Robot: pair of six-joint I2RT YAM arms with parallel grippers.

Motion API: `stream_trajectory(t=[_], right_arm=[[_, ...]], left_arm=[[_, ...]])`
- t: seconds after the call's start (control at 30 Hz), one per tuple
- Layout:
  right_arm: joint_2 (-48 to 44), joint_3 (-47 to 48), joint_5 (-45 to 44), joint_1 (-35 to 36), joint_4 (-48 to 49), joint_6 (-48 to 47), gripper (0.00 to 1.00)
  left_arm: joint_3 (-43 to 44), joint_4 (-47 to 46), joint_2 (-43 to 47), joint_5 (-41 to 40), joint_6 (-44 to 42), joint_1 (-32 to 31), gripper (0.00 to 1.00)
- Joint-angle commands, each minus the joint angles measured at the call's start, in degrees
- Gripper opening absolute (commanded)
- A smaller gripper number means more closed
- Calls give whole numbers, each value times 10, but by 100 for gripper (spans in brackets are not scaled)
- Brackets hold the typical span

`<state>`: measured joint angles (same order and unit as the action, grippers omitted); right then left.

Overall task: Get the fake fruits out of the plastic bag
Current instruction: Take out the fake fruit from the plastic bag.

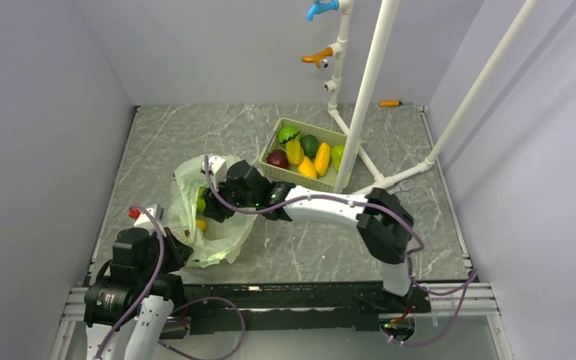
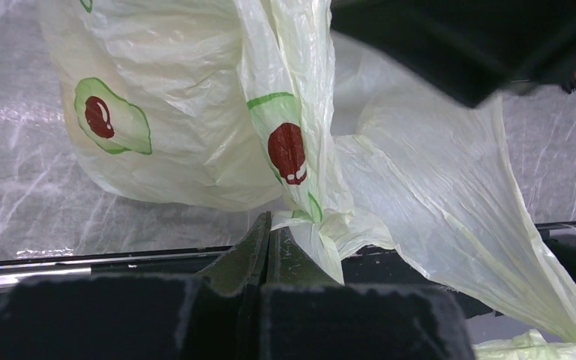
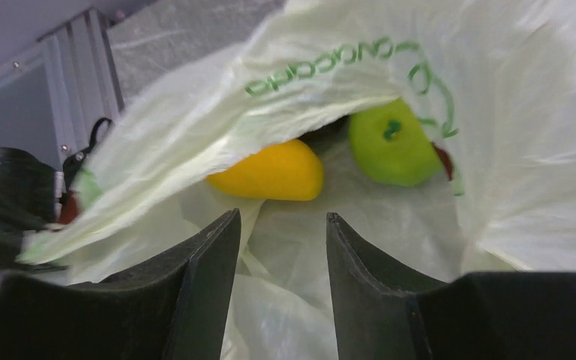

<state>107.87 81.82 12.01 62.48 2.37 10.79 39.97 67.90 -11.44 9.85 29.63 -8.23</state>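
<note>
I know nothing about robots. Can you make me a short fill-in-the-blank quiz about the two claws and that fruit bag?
1. The left gripper is ____ on a fold of the plastic bag.
2. Inside the bag, beside the yellow fruit, lies a round ____ one.
3. The right gripper faces into the bag, jaws ____ with nothing between them.
Missing words: shut, green, open.

1. This is a robotics lab test cell: a left arm (image 1: 131, 277) and a right arm (image 1: 330, 206) are bolted side by side at the near edge of a marble-patterned bench (image 1: 195, 135).
2. Plain grey walls (image 1: 45, 112) box the bench in on three sides.
3. Aluminium rails (image 1: 450, 304) line the front, and purple cables (image 1: 214, 187) loop over the arms.
4. A white pipe frame (image 1: 367, 82) stands at the back, and fake fruits (image 1: 321, 157) fill a beige tray (image 1: 269, 146).
</note>
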Motion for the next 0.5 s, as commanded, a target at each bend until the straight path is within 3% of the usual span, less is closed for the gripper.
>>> stream_trajectory(t=[0.0, 0.13, 0.47], right_arm=[[60, 48, 27, 1, 62, 19, 48], [96, 69, -21, 0, 77, 16, 51], [166, 126, -138, 1, 95, -3, 77]], left_arm=[[24, -5, 3, -25, -1, 3, 0], [16, -2, -9, -17, -3, 3, 0], [6, -3, -19, 9, -11, 3, 0]])
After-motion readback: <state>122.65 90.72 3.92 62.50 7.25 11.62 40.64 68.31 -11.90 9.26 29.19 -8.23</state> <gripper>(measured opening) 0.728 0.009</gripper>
